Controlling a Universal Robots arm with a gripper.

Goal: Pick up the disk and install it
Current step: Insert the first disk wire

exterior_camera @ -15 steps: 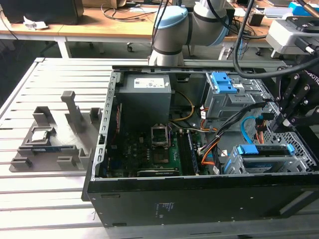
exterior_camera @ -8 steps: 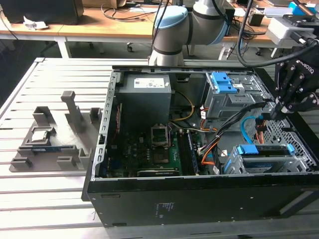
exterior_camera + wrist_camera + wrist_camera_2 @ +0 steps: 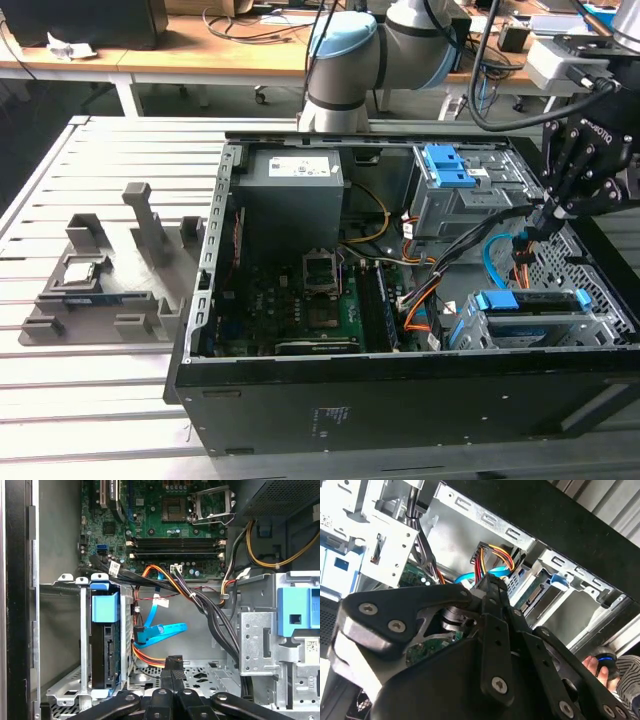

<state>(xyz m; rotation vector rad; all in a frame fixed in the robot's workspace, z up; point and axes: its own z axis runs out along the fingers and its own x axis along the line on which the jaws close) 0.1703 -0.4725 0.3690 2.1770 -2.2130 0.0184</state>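
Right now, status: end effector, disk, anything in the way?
End effector shut, empty, inside case above perforated floor. Disk seated on edge in lower cage. Cables bunched just ahead of fingertips.

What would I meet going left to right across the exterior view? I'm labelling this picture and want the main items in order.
Grey plastic fixture tray → power supply box → green motherboard → grey drive cage with blue latch → gripper.

You see the hand (image 3: 545, 212) poised inside the open computer case (image 3: 400, 400), above the disk (image 3: 530, 300) seated in its cage.
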